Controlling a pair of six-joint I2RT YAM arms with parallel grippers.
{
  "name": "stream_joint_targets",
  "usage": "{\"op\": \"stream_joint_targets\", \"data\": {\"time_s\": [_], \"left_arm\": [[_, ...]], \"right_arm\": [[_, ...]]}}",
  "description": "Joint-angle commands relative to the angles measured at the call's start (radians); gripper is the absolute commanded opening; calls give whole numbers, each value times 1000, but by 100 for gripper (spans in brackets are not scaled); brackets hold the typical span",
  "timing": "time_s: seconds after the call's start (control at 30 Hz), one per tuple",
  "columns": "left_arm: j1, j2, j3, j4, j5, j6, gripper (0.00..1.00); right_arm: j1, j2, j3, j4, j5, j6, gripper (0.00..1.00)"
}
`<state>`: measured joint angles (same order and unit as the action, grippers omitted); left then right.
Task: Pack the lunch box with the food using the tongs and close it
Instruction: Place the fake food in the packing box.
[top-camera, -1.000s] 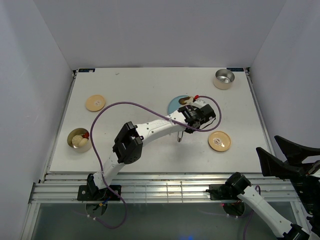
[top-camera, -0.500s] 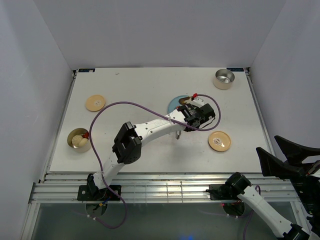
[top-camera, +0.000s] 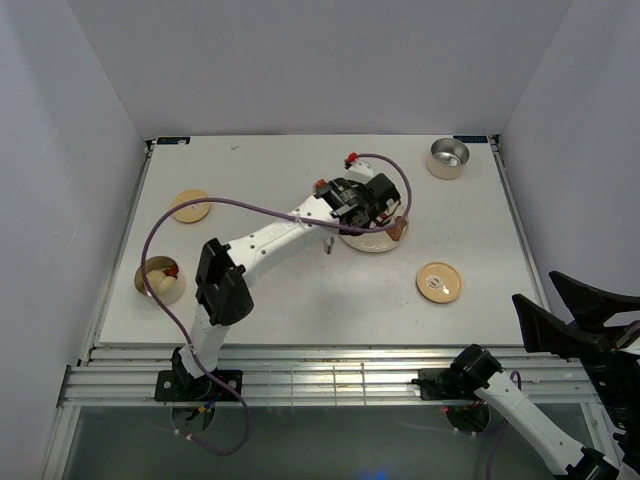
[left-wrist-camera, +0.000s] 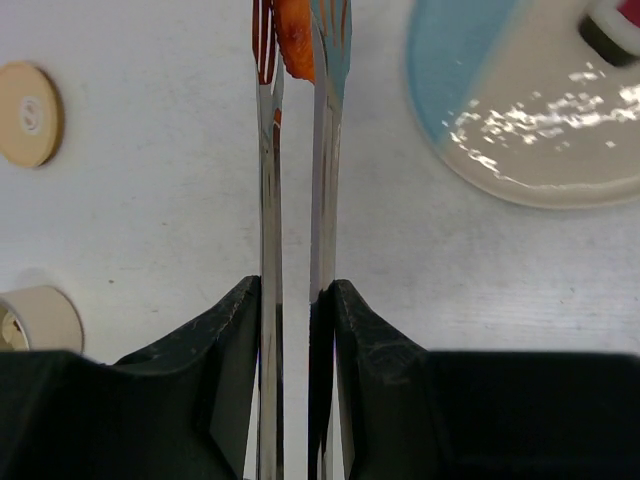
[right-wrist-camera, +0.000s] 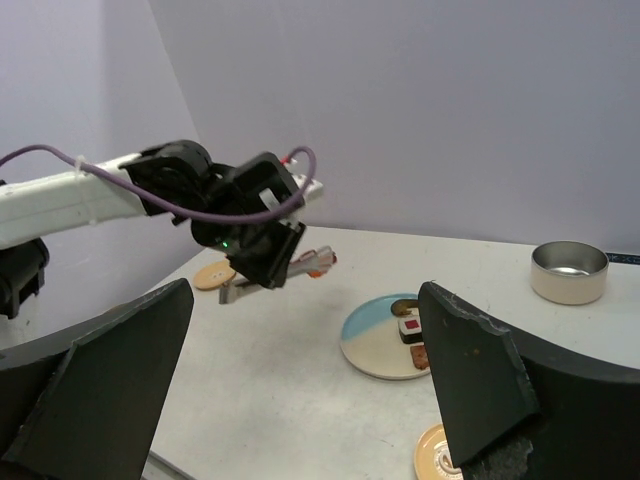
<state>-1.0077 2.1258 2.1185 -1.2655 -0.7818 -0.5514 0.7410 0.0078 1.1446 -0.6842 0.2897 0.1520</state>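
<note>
Gripping slim silver metal tongs (left-wrist-camera: 295, 180) w/ L gripper (left-wrist-camera: 297, 300), I'm pinching orange-red food piece (left-wrist-camera: 296, 40) beside blue-and-white round plate (left-wrist-camera: 520, 150); R gripper's (right-wrist-camera: 305, 300) hanging fully spread, empty.

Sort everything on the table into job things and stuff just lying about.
Job: tongs, orange piece in them, food on the plate, lunch box, left lid and right lid (one probably closes it).
Lying about: steel cup.
</note>
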Motion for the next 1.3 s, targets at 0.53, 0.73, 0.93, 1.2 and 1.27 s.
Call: {"op": "stream_joint_targets", "data": {"time_s": [0.53, 0.73, 0.93, 1.2, 1.27], "left_arm": [[382, -864, -708, -140, -21, -286, 33], [532, -954, -815, -138, -42, -249, 33], [642, -978, -836, -140, -86, -237, 36], [758, -1024, -928, -103, -59, -317, 34], [767, -1046, -953, -88, -39, -318, 33]], "right_arm": [[8, -120, -23, 75, -55, -60, 99], [8, -80, 43, 58, -100, -60, 99], [8, -100, 73, 31, -87, -51, 99], [8, -49, 144, 6, -93, -61, 99], [8, -31, 171, 2, -104, -60, 99]]}}
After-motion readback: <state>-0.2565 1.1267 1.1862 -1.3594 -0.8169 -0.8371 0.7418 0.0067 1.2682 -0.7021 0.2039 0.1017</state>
